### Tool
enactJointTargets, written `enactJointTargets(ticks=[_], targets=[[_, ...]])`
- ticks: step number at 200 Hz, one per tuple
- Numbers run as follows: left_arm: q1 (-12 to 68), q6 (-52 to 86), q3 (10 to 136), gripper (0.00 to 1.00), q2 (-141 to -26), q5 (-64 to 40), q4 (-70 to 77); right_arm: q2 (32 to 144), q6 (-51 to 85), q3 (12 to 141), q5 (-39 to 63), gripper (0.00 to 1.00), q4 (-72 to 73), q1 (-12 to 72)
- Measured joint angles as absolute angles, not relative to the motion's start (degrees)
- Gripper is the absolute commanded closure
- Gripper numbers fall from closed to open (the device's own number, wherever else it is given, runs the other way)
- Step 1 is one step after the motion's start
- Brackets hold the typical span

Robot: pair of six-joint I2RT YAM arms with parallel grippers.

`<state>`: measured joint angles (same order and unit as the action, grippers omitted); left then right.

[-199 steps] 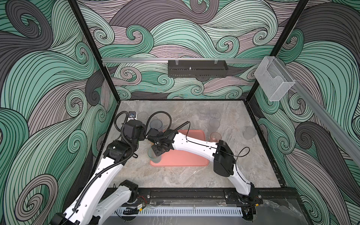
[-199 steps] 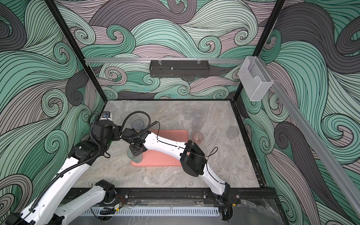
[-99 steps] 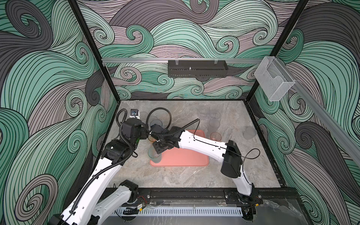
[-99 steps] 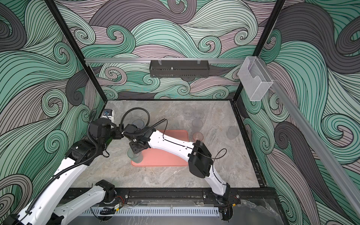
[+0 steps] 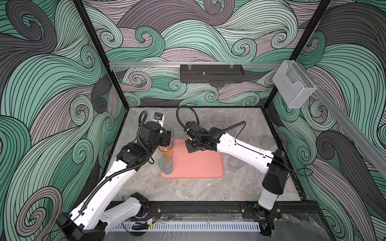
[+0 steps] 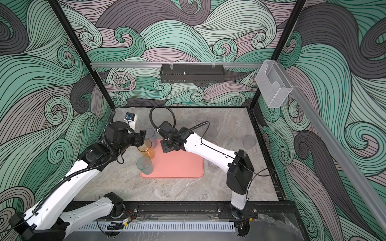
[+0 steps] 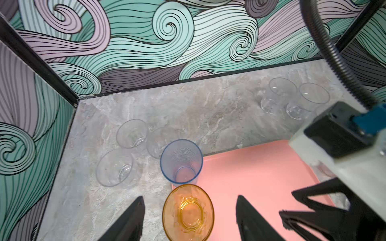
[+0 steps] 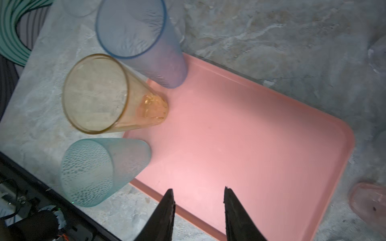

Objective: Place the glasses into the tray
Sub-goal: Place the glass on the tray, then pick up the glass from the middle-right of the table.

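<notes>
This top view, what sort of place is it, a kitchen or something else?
Most likely a robot test cell, not a kitchen: a left arm and right arm mounted on a front rail, wave-printed walls boxing in the tabletop, and a pink tray with an orange tumbler on it.

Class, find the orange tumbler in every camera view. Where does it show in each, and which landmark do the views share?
Top view: orange tumbler just inside the salmon-pink tray, left rim, between the blue-grey tumbler and the teal tumbler.
Top view: same spot.
Left wrist: seen from above, framed by the open left hand.
Right wrist: leaning-looking, between both neighbours.
Shared landmark: the salmon-pink tray.
</notes>
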<state>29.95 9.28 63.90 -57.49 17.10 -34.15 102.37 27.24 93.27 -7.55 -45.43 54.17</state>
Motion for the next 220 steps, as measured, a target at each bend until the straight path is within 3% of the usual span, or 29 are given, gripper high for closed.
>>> enactJointTargets(ticks=[124, 220], targets=[[33.54, 10.76, 60.18, 0.29, -69.36, 8.91, -27.2, 91.22, 27.03, 76.88, -5.63, 0.7, -43.68, 43.77], [37.91, 11.16, 60.1, 0.29, -77.52, 4.95, -25.76, 79.09, 27.92, 65.65, -8.27, 0.66, -52.71, 39.59]])
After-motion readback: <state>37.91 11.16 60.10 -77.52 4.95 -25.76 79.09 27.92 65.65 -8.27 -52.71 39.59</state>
